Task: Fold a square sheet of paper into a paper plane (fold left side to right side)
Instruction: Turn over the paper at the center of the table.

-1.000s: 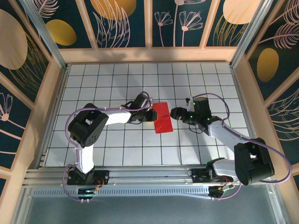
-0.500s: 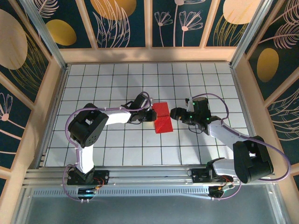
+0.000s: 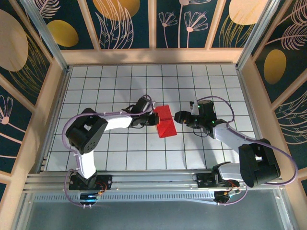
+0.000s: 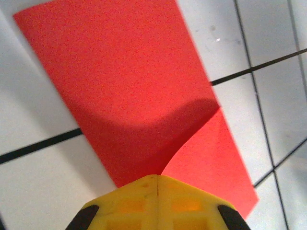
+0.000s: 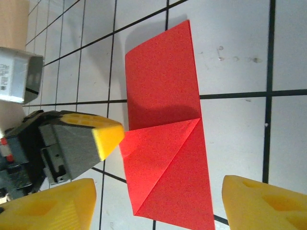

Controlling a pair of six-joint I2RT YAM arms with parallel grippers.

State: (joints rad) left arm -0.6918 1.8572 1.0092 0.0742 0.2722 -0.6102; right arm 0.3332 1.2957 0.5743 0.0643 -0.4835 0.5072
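Observation:
The square sheet of paper (image 3: 166,122) lies on the white grid tiles at mid-table. It is bright red and folded to a narrow rectangle (image 5: 165,86), with a triangular flap (image 5: 158,153) turned over its near half. My left gripper (image 3: 155,118) is at the paper's left edge, its yellow jaws pressed together (image 4: 157,178) on the flap's corner, which curls up off the layer below (image 4: 120,86). In the right wrist view its yellow tip (image 5: 112,136) meets that corner. My right gripper (image 3: 178,116) hovers just right of the paper, open, its fingers (image 5: 259,201) straddling the near end. A paper plane is out of view.
The left arm's grey wrist body (image 5: 19,72) sits close beside the paper. Wooden frame walls (image 3: 43,110) enclose the tiled floor (image 3: 120,76) on three sides. A metal rail (image 3: 153,182) with both arm bases runs along the near edge.
The left jaws have closed on the flap's corner and lifted it slightly. The right jaws have narrowed a little, and the right arm has barely moved.

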